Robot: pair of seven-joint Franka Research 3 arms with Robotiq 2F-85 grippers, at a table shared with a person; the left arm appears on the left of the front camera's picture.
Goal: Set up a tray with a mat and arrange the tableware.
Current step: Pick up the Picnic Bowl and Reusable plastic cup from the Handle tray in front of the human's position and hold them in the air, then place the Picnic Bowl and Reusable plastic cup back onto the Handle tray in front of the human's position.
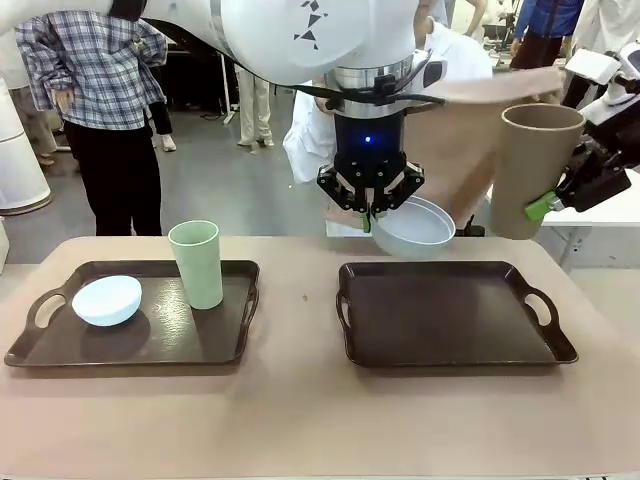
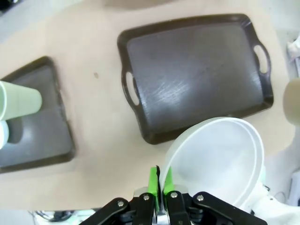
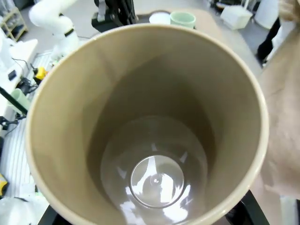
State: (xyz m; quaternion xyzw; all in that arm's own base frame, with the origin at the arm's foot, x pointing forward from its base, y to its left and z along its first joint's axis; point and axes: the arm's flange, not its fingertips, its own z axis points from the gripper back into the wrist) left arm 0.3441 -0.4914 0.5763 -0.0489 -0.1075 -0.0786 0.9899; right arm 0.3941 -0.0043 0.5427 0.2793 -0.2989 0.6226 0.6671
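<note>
Lower frame first: the matte tan table (image 1: 300, 420) and two dark, glossy trays with raised rims and cut-out handles. The left tray (image 1: 130, 355) carries the pale blue bowl (image 1: 107, 300), smooth and rounded, and the light green tumbler (image 1: 197, 262), upright and slightly tapered. The right tray (image 1: 450, 355) is bare, its floor faintly scuffed in the left wrist view.

Up to centre frame: my left gripper (image 1: 372, 222) is clamped on the thin rim of the bluish white bowl (image 1: 415, 228), which hangs tilted over that tray's far edge. At upper right, my right gripper (image 1: 548, 205) grips the tan tumbler (image 1: 535, 165) by its wall, upright and well off the table. Its inside is matte with a shiny base.

Behind, a limp tan sheet (image 1: 460, 140), the mat I'd judge, is up beside a person in white.

My read: the mat goes down first, so I hold both pieces high and clear. A rim pinch can pivot, so move slowly. Lower the bowl level until its base sits, then release.
</note>
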